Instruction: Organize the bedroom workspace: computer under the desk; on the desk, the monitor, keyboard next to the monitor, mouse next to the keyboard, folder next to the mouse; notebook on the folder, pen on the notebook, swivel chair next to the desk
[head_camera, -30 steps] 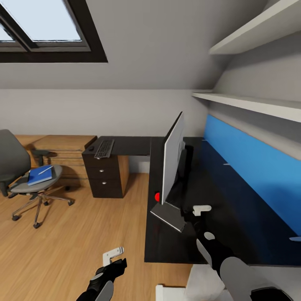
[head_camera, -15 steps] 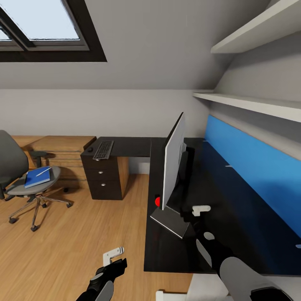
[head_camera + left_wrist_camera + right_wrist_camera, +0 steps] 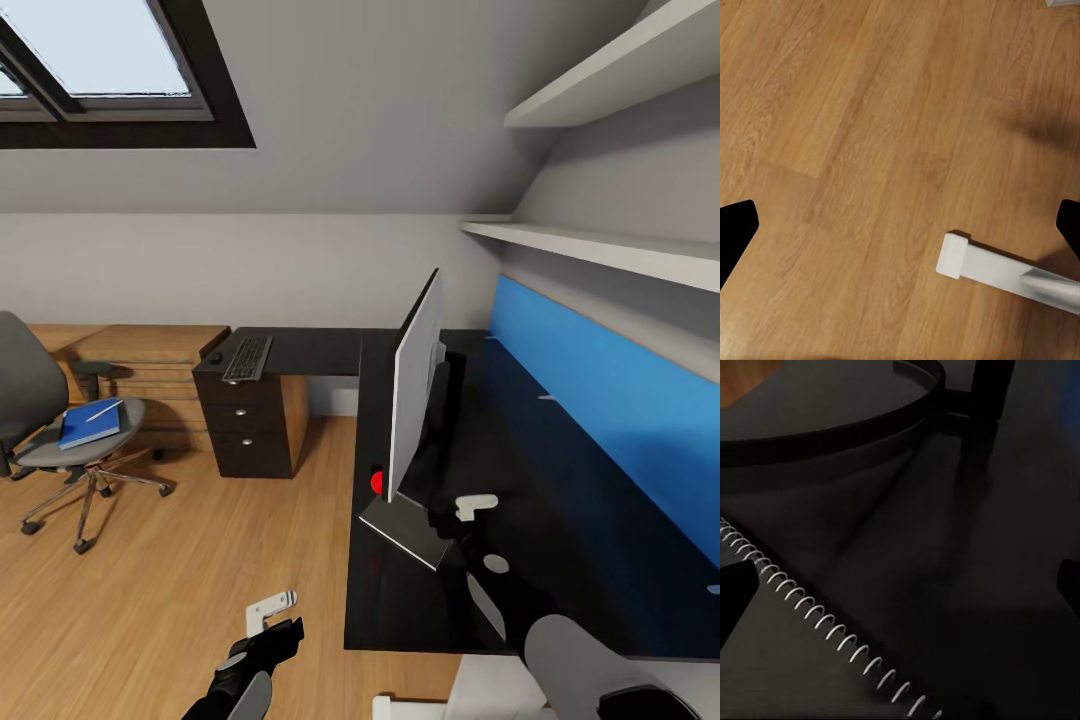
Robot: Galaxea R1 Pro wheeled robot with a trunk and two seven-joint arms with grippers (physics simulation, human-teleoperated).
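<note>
Monitor point(image 3: 415, 395) stands edge-on upon the glossy black worktop point(image 3: 520, 480), its base point(image 3: 405, 522) black and its back facing the blue wall panel point(image 3: 610, 400), so one task condition looks met already. Keyboard point(image 3: 249, 357) and mouse point(image 3: 215, 356) lie well apart from it on the far wing of the worktop above the black drawer unit point(image 3: 245, 425), and by my reading both need bringing closer. On the wooden floor point(image 3: 170, 560) to the left the swivel chair point(image 3: 60, 430) sits away from the worktop, carrying the folder point(image 3: 88, 423) on its seat with the pen point(image 3: 104, 409) laid across it. The right gripper point(image 3: 476, 505) hovers low over the worktop just beside the monitor's base; its wrist camera looks down on a dark spiral-bound notebook point(image 3: 810, 660) lying flat by the curved black stand point(image 3: 870, 427), which suggests the arm is placed there to take the notebook up for stacking later. Its jaws stand apart, the dark tips at either border of that view with nothing between them. The left gripper point(image 3: 270, 610) hangs idle over bare floor, jaws likewise spread and holding nothing, one white leg point(image 3: 1005, 274) of the worktop crossing its wrist view.
</note>
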